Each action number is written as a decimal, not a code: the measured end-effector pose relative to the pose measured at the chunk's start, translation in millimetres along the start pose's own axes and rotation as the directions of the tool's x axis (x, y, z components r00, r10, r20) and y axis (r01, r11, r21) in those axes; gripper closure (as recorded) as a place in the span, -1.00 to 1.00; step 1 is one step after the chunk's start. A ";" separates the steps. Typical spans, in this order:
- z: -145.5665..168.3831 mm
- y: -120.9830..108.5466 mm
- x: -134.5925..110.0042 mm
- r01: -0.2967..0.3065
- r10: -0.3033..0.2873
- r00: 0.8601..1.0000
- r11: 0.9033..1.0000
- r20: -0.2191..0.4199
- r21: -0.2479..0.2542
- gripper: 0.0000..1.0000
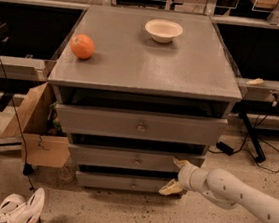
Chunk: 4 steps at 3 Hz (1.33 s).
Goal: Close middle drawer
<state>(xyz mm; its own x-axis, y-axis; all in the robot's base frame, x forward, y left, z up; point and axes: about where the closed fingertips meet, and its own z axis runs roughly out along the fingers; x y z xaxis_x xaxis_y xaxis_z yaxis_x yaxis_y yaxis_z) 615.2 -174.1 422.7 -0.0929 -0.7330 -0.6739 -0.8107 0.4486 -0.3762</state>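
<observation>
Your cream two-finger gripper (173,176) sat at five o'clock in the view, fingers spread, at the right end of the wide grey wooden middle drawer (124,158). The drawer lay at six o'clock and looked nearly shut. You could judge it stiff and fairly heavy (wood, probably on runners). A flat push near its small round metal knob (137,160) would have suited it better than a pinch.

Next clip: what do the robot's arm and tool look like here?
The arm is a smooth, rounded white casing with small dark dots along it, no loose cables showing. The tool, at the right end of the middle drawer, has two pale yellowish, tapered fingers.
</observation>
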 end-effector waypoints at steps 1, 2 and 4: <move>-2.2 2.9 0.5 0.000 0.000 1.000 1.000 0.000 0.000 -1.00; -4.7 4.0 1.1 -0.007 0.006 1.000 1.000 -0.002 -0.004 -1.00; -11.1 3.0 -1.9 -0.013 0.013 1.000 1.000 -0.003 -0.005 -1.00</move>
<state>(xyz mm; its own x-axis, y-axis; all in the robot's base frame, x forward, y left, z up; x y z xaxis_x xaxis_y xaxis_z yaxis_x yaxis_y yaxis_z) 606.5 -177.1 429.8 -0.1053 -0.7283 -0.6772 -0.8125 0.4556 -0.3637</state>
